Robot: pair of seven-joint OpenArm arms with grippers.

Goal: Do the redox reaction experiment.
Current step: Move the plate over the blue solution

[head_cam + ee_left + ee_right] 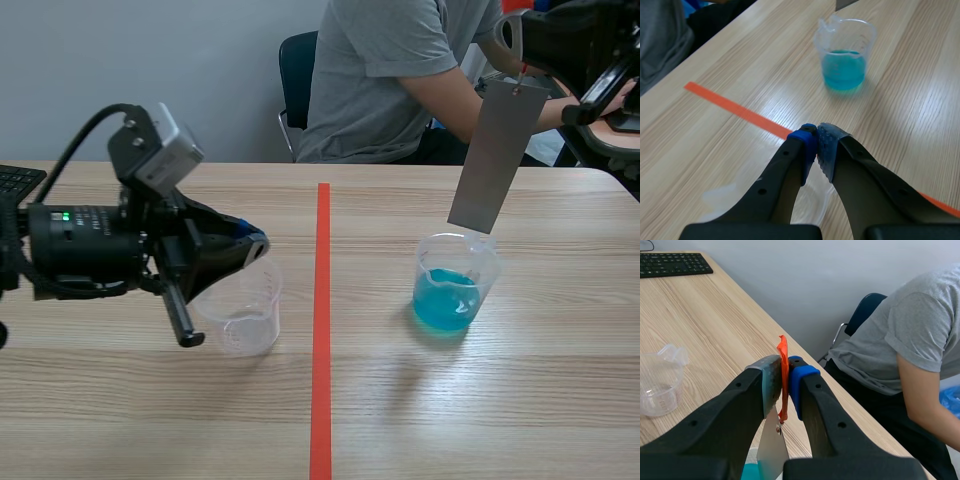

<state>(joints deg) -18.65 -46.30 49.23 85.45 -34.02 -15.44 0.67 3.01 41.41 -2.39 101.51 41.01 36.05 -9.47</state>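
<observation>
On the right half of the table [400, 420], right of the tape line [322, 300], the cup of blue liquid [455, 285] stands upright and partly filled. There is bare wood all round it, with an open run to the near edge, to the table's right edge, and back to the far edge, where a person [390, 70] sits. The metal strip [497, 155] hangs above this cup. Its long axis is steep and tilted, the upper end up and to the right at the right gripper [520, 55], the lower end just over the cup's far rim and clear of the liquid; contact with the rim cannot be told. Its broad face is toward the robot. The right gripper's jaws are clamped on the orange tag [783, 375] fixed at the strip's upper end. Left of the tape and well apart, the empty cup [245, 310] stands upright. The left gripper [255, 243] is low, just above it, pads pressed together with nothing between. A keyboard [15, 180] lies at the far left edge.
</observation>
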